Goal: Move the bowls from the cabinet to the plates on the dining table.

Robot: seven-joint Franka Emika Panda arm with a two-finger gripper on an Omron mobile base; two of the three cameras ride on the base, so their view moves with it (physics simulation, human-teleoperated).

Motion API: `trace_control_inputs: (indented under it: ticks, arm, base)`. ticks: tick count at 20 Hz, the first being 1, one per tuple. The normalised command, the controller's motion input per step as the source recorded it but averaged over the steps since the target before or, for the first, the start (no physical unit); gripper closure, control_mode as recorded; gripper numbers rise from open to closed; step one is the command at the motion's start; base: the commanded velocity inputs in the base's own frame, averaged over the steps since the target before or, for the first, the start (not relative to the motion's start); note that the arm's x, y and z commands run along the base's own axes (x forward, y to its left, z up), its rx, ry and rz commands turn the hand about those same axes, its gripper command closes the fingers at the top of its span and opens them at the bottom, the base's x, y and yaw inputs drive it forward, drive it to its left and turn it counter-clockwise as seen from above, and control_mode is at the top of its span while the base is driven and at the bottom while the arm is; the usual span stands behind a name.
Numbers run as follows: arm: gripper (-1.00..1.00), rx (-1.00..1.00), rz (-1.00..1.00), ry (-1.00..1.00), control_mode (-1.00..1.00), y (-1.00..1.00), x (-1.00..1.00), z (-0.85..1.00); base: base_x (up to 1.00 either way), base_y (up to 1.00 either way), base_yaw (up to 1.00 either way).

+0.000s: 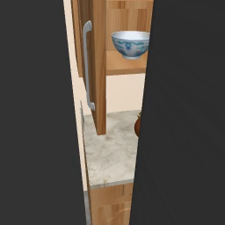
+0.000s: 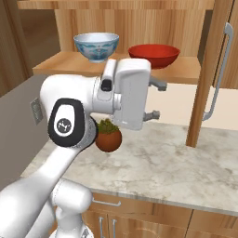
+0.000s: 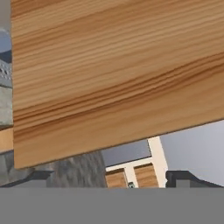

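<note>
Two bowls stand on the shelf of the open cabinet: a white bowl with blue-green pattern on the left and a glossy red bowl on the right. My gripper hangs just below and in front of the shelf, under the red bowl. It is open, with nothing between its fingers, and points right toward the swung-out cabinet door. In the hand view the fingertips face that door's wooden panel at close range. The plates and the dining table are out of view.
A terracotta plant pot sits on the marble counter just behind my arm. The door's long silver handle sticks out on its far side. Dark panels flank the left base view.
</note>
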Motion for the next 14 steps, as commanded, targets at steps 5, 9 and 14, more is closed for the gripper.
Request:
trace_control_inputs:
  ticks: [5,9,14]
  arm:
    - [-1.0,0.13,0.02,-0.25,-1.0,0.41,-0.01,0.21]
    - [-1.0,0.27,0.05,-0.26,-1.0,0.4,0.0,0.03]
    - [-1.0,0.31,0.09,-0.26,-1.0,0.39,0.0,0.05]
  base:
    - [0.0,0.0,0.0]
    - [0.0,0.0,0.0]
    - [0.0,0.0,0.0]
